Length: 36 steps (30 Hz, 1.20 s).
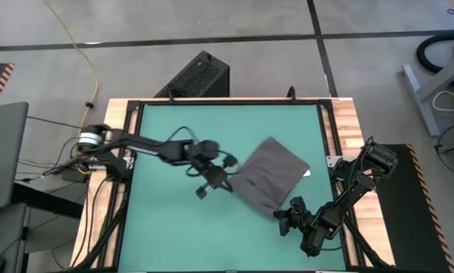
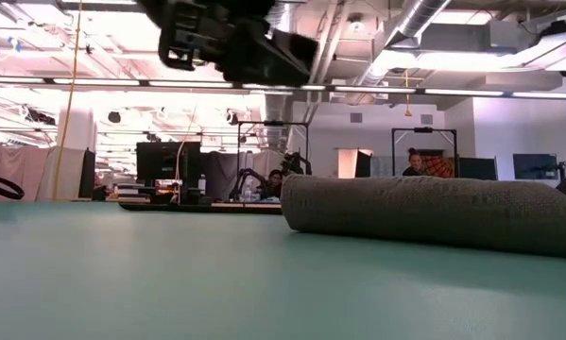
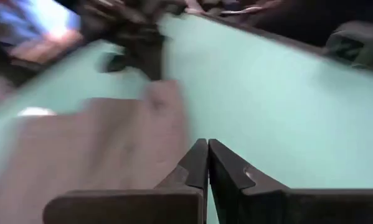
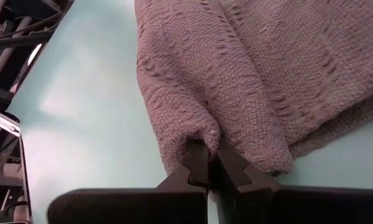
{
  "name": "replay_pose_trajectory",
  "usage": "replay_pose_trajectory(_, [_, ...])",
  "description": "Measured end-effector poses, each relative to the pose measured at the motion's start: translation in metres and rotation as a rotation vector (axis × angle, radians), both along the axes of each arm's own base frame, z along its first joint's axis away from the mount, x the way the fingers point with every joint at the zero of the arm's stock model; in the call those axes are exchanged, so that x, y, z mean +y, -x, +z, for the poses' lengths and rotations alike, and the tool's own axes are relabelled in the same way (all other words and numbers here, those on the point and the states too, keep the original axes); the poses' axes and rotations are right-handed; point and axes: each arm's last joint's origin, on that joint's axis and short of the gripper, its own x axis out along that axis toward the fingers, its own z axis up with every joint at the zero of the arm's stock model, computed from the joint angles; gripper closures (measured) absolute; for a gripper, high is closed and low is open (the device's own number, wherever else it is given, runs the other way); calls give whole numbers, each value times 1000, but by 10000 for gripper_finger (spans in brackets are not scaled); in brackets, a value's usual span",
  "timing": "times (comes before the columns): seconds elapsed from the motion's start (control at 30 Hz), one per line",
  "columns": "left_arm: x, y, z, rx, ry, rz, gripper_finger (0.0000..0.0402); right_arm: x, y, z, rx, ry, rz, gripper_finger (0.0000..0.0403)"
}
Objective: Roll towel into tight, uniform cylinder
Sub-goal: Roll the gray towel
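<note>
Towel (image 1: 270, 173): a dark grey cloth lying slantwise on the green table (image 1: 181, 235), right of the middle, its bulk folded over on itself. From table height it reads as a thick, rounded roll (image 2: 434, 210) with a coarse woven surface, resting flat on the mat. A small white tag (image 1: 307, 173) shows at the edge toward the right side of the table; no writing on it can be read, and no brand or lettering is legible anywhere else in view.

At the towel's near corner, the right gripper (image 1: 290, 214) has its fingers (image 4: 195, 163) pinched together on a fold of the cloth (image 4: 236, 93), which bunches up just ahead of the tips.

The left gripper (image 1: 211, 184) sits just beside the towel's opposite edge, above the mat; its own camera shows the two fingers (image 3: 198, 163) pressed together with nothing between them, the grey cloth (image 3: 111, 149) blurred beyond and to one side.

Around the table runs a black frame (image 1: 350, 121). A black box (image 1: 196, 76) stands on the floor behind the table, and a yellow cable (image 1: 82, 53) trails across the floor. Far across the room, a seated person (image 2: 415, 162) is visible among desks and monitors.
</note>
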Motion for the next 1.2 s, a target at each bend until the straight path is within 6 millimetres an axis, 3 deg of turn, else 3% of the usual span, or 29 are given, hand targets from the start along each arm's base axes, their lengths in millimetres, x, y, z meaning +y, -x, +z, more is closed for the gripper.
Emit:
replay_pose_trajectory(0.1, [-1, 17, -5, -140, -97, 64, 397, 0, 0, 0, -2, 2, -1, 383])
replay_pose_trajectory(0.23, [0, 26, -25, -186, -168, 44, 368, 0, 0, 0, -2, 8, 0, 383])
replay_pose_trajectory(0.63, [-12, 4, -62, -48, -246, 144, 213, 0, 0, 0, 7, -1, 3, 382])
replay_pose_trajectory(0.83, [-18, -2, -61, -62, -300, 208, 152, 0, 0, 0, 8, -6, 5, 382])
replay_pose_trajectory(1.03, [-25, 0, -65, -23, -306, 222, 130, 0, 0, 0, 9, -7, 5, 382])
replay_pose_trajectory(1.2, [-24, -14, -84, 22, -343, 288, 131, 0, 0, 0, 12, -7, 5, 382])
